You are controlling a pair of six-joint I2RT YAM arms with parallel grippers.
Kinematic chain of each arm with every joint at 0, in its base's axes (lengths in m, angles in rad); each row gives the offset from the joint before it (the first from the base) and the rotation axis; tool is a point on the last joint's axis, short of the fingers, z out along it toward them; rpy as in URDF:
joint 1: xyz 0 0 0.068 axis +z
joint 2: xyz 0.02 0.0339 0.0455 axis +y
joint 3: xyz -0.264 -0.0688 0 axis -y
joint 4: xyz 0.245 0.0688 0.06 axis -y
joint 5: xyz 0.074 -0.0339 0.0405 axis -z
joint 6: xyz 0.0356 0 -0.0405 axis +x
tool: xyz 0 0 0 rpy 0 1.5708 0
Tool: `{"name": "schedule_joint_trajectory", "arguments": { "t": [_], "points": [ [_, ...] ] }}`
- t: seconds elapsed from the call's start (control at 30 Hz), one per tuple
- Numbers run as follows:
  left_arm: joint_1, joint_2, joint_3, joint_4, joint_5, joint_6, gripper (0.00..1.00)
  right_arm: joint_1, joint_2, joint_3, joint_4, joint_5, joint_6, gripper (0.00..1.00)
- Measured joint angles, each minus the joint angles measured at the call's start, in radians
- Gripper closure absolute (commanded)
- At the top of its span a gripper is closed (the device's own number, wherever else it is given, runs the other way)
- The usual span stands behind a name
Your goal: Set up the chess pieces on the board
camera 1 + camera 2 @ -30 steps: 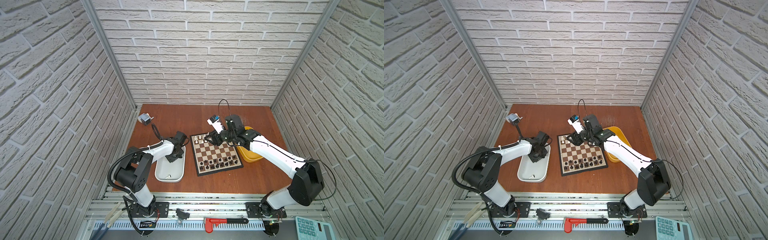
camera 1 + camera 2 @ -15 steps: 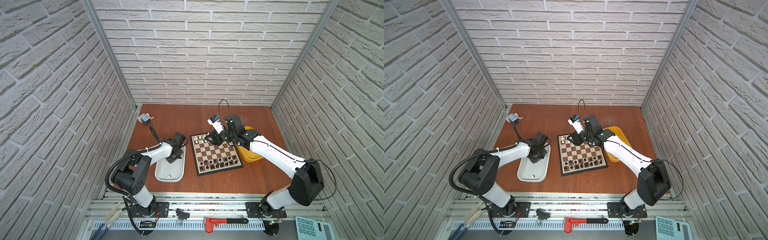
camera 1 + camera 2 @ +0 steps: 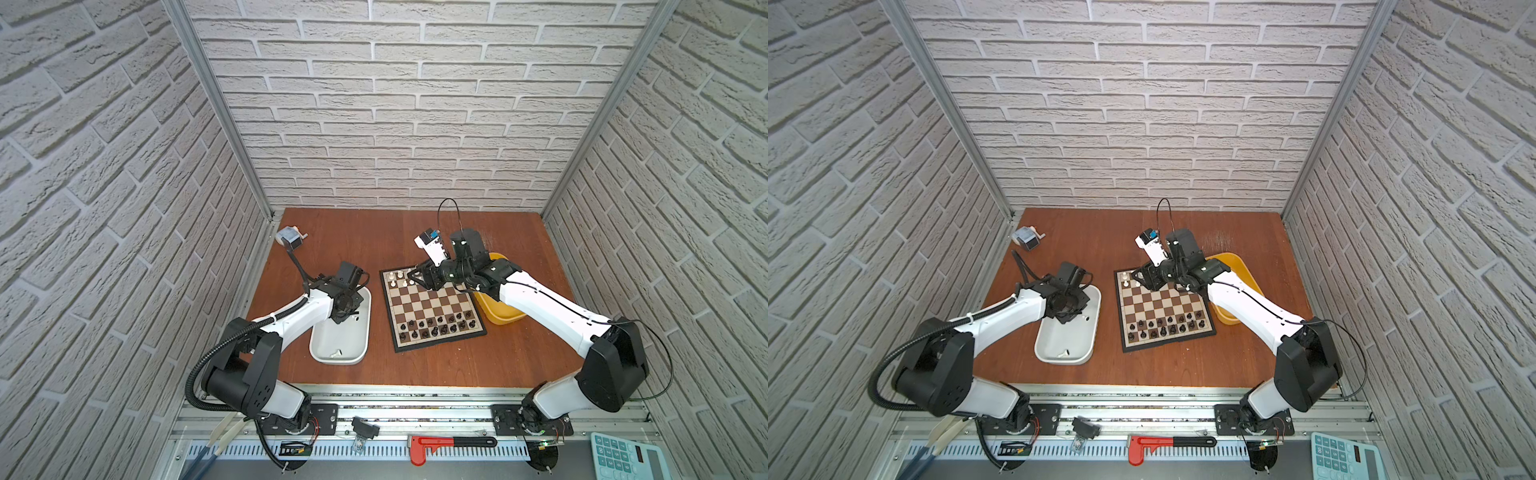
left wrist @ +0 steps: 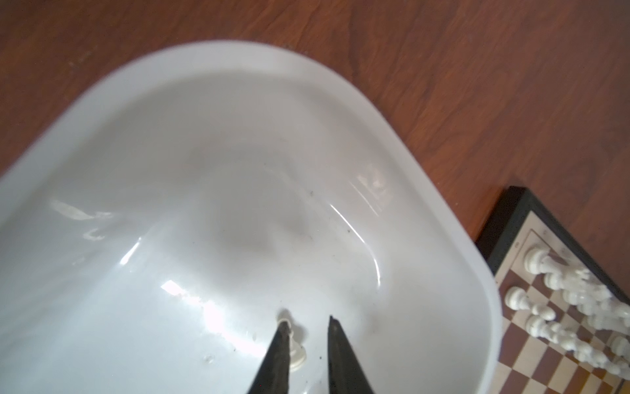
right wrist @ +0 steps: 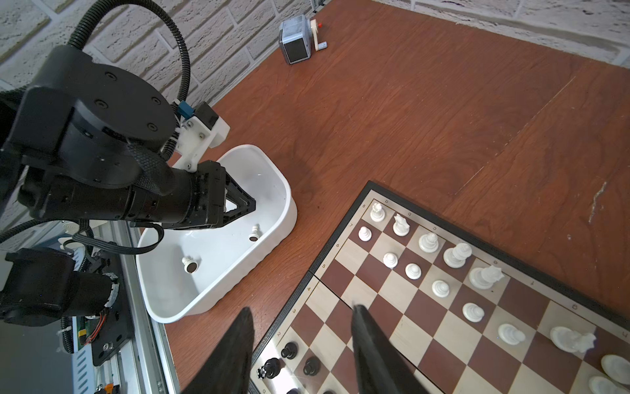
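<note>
Cell walled in white brick; brown wooden bench (image 3: 345, 245). Grey crank device (image 3: 289, 240) in the far left corner, not in play.

White tub (image 3: 336, 360), left of the board: two white pieces lie on their sides in it, one near the end closest to the arm bases (image 3: 334, 354). The other, a pawn (image 4: 296, 344), lies below one finger of the left tool (image 4: 305, 322). Its fingers stand slightly apart, with nothing pinched.

Board (image 3: 432, 307), mid-bench: black pieces (image 3: 436, 326) fill the two near rows. White pieces (image 5: 439, 288) are crowded along the far rows.

Right tool (image 5: 301, 308): fingers spread, empty, above the board's far left part. Yellow tub (image 3: 498, 316) is just right of the board.

Risks:
- The pawn is off-centre below the gap, so closing may skid it across the glossy tub floor.
- A pinch on the round head could let it swing or drop in transit.
- The white rows are tight, so either tool descending there could topple neighbours.
- Both arms heading for the same corner could collide.
</note>
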Motion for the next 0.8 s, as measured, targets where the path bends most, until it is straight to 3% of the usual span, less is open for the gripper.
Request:
{"name": "schedule_joint_trajectory", "arguments": {
  "t": [0.17,0.5,0.8],
  "points": [
    [-0.004,-0.016,-0.045,-0.009,0.057,-0.045,0.65,0.000,0.000,0.000,0.000,-0.008,0.006,0.52],
    [-0.047,0.100,-0.003,-0.006,0.074,-0.071,0.64,0.000,0.000,0.000,0.000,-0.012,0.006,0.52],
    [-0.049,0.135,0.024,0.003,0.082,-0.092,0.69,0.000,0.000,0.000,-0.002,-0.006,-0.002,0.52]
  ]
}}
